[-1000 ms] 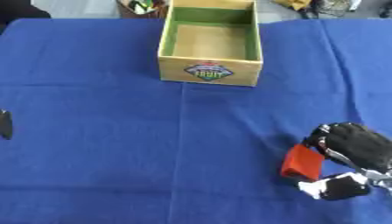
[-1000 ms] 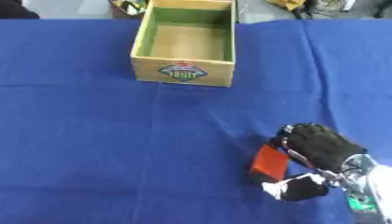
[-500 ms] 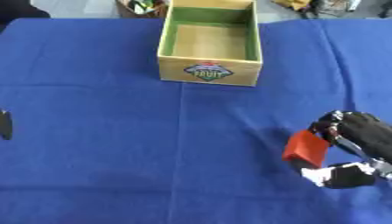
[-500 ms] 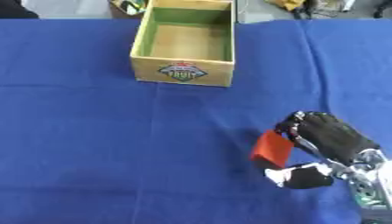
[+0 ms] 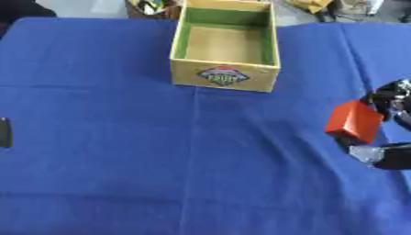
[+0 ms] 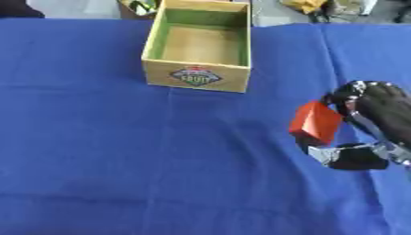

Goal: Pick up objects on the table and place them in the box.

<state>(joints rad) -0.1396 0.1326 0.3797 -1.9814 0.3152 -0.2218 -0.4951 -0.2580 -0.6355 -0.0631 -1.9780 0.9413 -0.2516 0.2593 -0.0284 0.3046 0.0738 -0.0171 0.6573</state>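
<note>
While the blue-covered table (image 6: 96, 151) carries only one box (image 6: 198, 48) and one red block (image 6: 315, 122), the block is the single loose thing in play, and it sits in the right hand (image 6: 377, 110) at the right edge of both views. The fingers (image 6: 361, 94) of that hand curl over the block's upper right side, and the thumb (image 6: 349, 157) reaches in from below, so the block is pinched between them and held tilted, one corner pointing up. The block is held clear of the cloth, though a dark shadow lies just beneath it. The box stands well apart from the block, up and to the left near the far edge of the table; it is a yellow open-topped carton with green inner walls, a tan floor and one diamond-shaped printed label on its near face. Nothing shows inside it. At the left edge of the left eye view one small dark shape (image 5: 5, 132) pokes in at mid-height; it may be part of the left hand, but too little of it shows to tell what it is or how any fingers are set. Beyond the far edge of the table there is some clutter (image 5: 148, 6) in yellow and dark tones, too indistinct to name.
</note>
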